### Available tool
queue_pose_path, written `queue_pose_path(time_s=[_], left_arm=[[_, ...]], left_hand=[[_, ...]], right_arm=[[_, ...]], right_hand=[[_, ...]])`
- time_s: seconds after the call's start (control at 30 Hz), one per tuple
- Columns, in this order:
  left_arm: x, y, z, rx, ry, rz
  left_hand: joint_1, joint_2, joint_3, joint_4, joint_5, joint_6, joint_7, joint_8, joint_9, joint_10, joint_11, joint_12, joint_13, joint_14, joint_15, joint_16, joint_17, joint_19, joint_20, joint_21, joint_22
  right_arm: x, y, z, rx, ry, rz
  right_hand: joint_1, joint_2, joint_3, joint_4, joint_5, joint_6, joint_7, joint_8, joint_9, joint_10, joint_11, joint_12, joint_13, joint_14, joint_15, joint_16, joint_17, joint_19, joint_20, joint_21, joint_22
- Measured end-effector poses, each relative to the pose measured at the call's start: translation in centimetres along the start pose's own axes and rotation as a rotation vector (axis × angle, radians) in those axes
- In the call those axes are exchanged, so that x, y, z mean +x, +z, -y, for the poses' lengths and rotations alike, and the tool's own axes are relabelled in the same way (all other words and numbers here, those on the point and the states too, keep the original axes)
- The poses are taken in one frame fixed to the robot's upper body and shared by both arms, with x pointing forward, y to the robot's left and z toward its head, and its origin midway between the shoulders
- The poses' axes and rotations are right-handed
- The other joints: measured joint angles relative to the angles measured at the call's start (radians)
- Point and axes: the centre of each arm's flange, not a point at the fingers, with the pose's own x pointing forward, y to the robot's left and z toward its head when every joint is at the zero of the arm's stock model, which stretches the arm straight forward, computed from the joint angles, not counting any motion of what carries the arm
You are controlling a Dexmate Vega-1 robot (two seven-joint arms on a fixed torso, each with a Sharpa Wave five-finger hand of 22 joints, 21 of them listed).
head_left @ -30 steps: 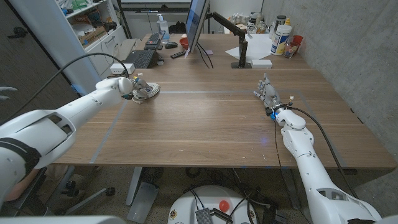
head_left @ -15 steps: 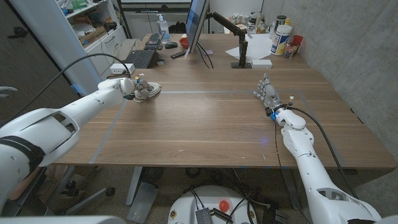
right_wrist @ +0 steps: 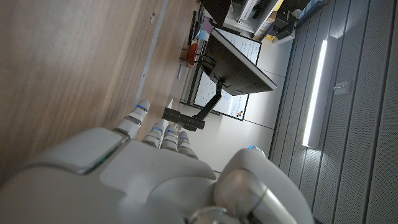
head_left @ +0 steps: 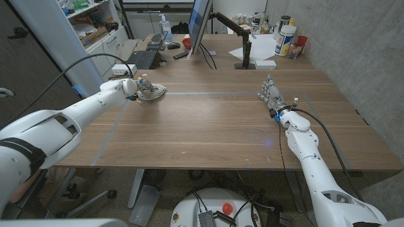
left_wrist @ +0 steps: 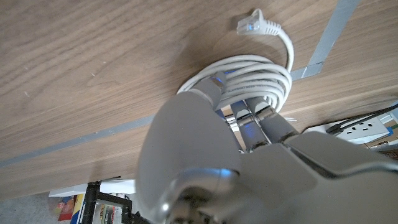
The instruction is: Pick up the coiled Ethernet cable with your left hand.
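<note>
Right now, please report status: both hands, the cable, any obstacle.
Left hand at the coiled Ethernet cable, fingers reaching into the coil; firm grip unconfirmed. Right hand open, holding nothing. Cable on table, nothing blocking it.

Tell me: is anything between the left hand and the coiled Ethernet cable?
Nothing visible. The left hand is already at the coiled Ethernet cable; in the left wrist view its fingers reach onto the coil, with bare table around it.

You get bright, even room light from above. The wooden table [head_left: 214, 120] looks clear, with soft, faint shadows and no strong glare. Up close, your left hand [left_wrist: 217, 155] is blurry. A long ceiling lamp [right_wrist: 316, 93] glows white and washed out.
</note>
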Motion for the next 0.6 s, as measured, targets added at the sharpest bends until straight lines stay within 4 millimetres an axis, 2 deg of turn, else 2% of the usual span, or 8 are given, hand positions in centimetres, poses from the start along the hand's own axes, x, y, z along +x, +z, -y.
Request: queue_pose_path(time_s=[0.07,0.2,0.4,0.47,0.5,0.6], left_arm=[[-0.06,-0.06,-0.1,-0.005,0.026,0.003],[-0.16,-0.15,-0.05,-0.01,0.042,0.005],[-0.35,-0.34,0.06,-0.015,0.055,0.005],[-0.38,-0.39,0.05,-0.017,0.058,0.004],[-0.39,-0.41,0.04,-0.017,0.059,0.004],[-0.48,-0.4,0.01,-0.019,0.062,0.006]], left_hand=[[0.002,-0.002,-0.001,0.001,-0.003,0.009,0.001,0.029,0.0,0.02,-0.007,0.011,0.014,0.024,-0.002,0.013,0.015,0.0,0.0,0.028,0.017],[0.012,-0.012,-0.003,0.003,-0.006,0.029,-0.002,0.05,0.001,0.035,-0.01,0.018,0.027,0.044,-0.007,0.028,0.035,0.006,-0.005,0.052,0.033],[0.022,-0.022,-0.041,0.01,-0.008,0.057,-0.006,0.095,0.001,0.076,-0.001,0.043,0.057,0.081,-0.013,0.058,0.065,0.014,-0.007,0.105,0.035],[0.022,-0.022,-0.055,0.013,-0.008,0.067,-0.004,0.101,0.001,0.092,0.0,0.05,0.068,0.085,-0.012,0.072,0.065,0.014,-0.007,0.126,0.035],[0.025,-0.025,-0.059,0.014,-0.008,0.068,-0.004,0.121,0.001,0.097,-0.002,0.055,0.073,0.092,-0.013,0.076,0.065,0.015,-0.007,0.138,0.035],[0.025,-0.025,-0.066,0.015,-0.008,0.083,-0.005,0.123,0.002,0.107,-0.002,0.059,0.082,0.101,-0.018,0.082,0.068,0.016,-0.009,0.151,0.035]], right_arm=[[0.0,-0.01,-0.01,0.0,0.0,0.0],[0.0,-0.01,-0.01,0.0,0.0,0.0],[0.0,-0.01,-0.01,-0.001,0.0,0.0],[-0.01,-0.01,-0.03,-0.001,0.001,0.0],[0.0,-0.01,-0.03,-0.001,0.001,0.0],[-0.01,-0.02,-0.03,-0.001,0.001,-0.001]], right_hand=[[0.0,0.0,0.0,0.0,0.0,0.0,0.0,0.0,0.0,0.0,0.0,0.0,0.0,0.0,0.0,0.0,0.0,0.0,0.0,0.0,0.0],[0.0,0.0,0.0,0.0,0.0,0.0,0.0,0.0,0.0,0.0,0.0,0.0,0.0,0.0,0.0,0.0,0.0,0.0,0.0,0.0,0.0],[0.0,0.0,0.0,0.0,0.0,0.0,0.0,0.0,0.0,0.0,0.0,0.0,0.0,0.0,0.0,0.0,0.0,0.0,0.0,0.0,0.0],[0.0,0.0,0.0,0.0,0.0,0.0,0.0,0.0,0.0,0.0,0.0,0.0,0.0,0.0,0.0,0.0,0.0,0.0,0.0,0.0,0.0],[0.0,0.0,0.0,0.0,0.0,0.0,0.0,0.0,0.0,0.0,0.0,0.0,0.0,0.0,0.0,0.0,0.0,0.0,0.0,0.0,0.0],[0.0,0.0,0.0,0.0,0.0,0.0,0.0,0.0,0.0,0.0,0.0,0.0,0.0,-0.004,0.004,0.0,0.0,0.0,0.0,0.0,0.0]])
